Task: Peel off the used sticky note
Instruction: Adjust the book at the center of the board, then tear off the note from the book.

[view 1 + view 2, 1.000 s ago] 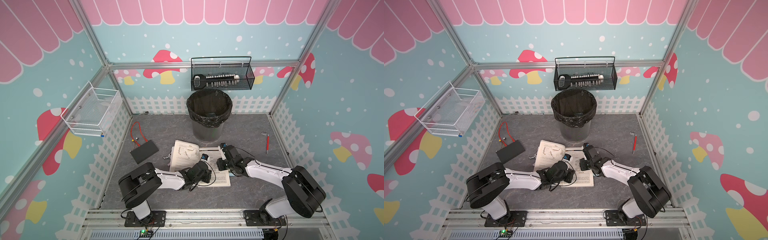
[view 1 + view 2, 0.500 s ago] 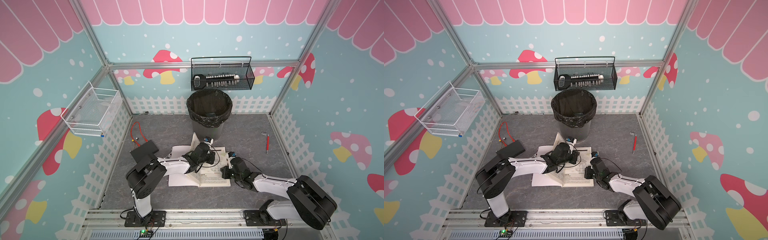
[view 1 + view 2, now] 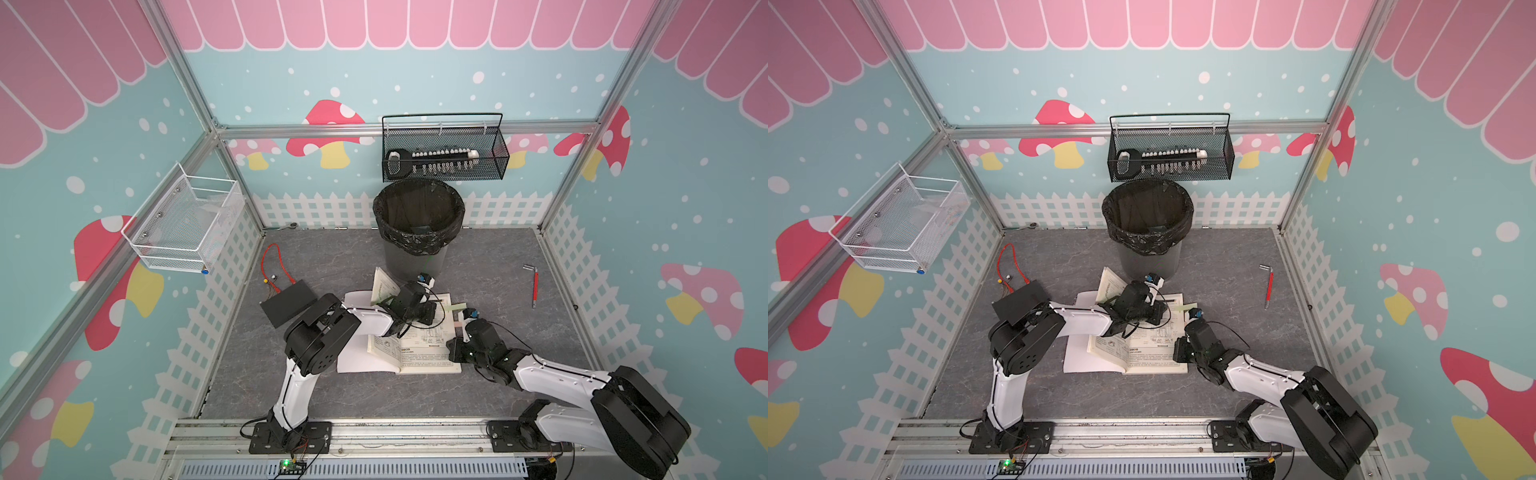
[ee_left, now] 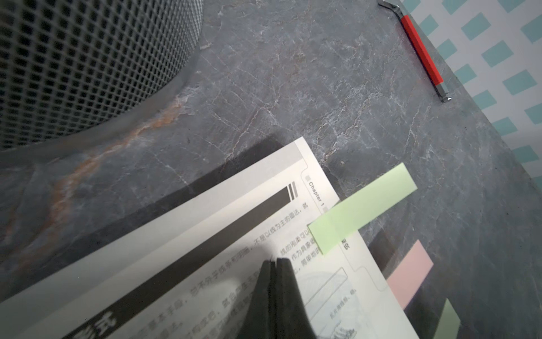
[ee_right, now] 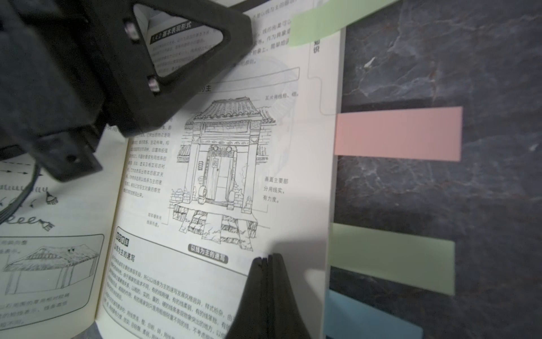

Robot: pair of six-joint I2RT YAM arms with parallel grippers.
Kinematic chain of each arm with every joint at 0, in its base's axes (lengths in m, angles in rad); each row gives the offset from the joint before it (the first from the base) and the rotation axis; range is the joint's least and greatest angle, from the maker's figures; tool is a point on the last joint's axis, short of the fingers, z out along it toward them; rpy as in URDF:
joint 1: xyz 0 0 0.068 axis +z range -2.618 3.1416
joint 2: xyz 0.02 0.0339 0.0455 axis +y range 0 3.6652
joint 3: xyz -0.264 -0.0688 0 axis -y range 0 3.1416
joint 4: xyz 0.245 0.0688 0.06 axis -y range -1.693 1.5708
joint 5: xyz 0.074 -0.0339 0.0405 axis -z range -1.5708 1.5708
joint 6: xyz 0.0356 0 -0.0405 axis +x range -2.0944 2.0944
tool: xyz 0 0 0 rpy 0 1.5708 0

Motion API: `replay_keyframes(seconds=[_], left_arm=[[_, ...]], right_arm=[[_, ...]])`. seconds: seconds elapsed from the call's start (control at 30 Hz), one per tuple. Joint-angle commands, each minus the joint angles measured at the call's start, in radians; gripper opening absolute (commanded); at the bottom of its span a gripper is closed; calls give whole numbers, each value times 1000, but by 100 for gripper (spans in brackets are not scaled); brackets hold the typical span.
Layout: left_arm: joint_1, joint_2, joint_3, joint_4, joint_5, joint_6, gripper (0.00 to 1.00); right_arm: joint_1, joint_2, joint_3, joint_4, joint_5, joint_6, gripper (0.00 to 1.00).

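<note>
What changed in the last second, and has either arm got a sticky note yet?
Left gripper swept across the book toward the trash bin, shut; a page now stands up beside it. Right gripper drew back toward the book's near right edge and closed, empty. Neither holds a note. The green sticky note, pink sticky note and hex key stayed put.

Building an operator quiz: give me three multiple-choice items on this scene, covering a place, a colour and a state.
1. Where is the red-handled hex key? A in the bin; B on the table, apart from the book; C in the wire basket.
2. Right wrist view: the sticky note between the two green notes is? A yellow; B pink; C white.
3. The grippers are? A both open; B only left open; C both shut.
1 B, it lies on bare table; 2 B, plainly pink; 3 C, left gripper and right gripper show fingertips together.
</note>
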Motion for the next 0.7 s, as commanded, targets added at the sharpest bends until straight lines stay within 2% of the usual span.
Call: replay_keyframes(seconds=[0.0,0.03,0.13,0.27,0.43,0.67], left_arm=[[13,20,-28,18,6,9,0],[13,21,-31,21,7,9,0],[15,23,-44,35,4,7,0],[14,20,-61,46,5,9,0],[16,19,-71,49,6,9,0],[16,23,-69,49,4,8,0]], right_arm=[[2,-22,5,-148,47,12,5],[-2,-42,18,-174,73,11,8],[-46,-115,56,-248,120,-16,28],[-201,-153,86,-234,61,-110,44],[-289,-62,157,-149,-3,-220,46],[-314,141,284,-66,-69,-277,46]])
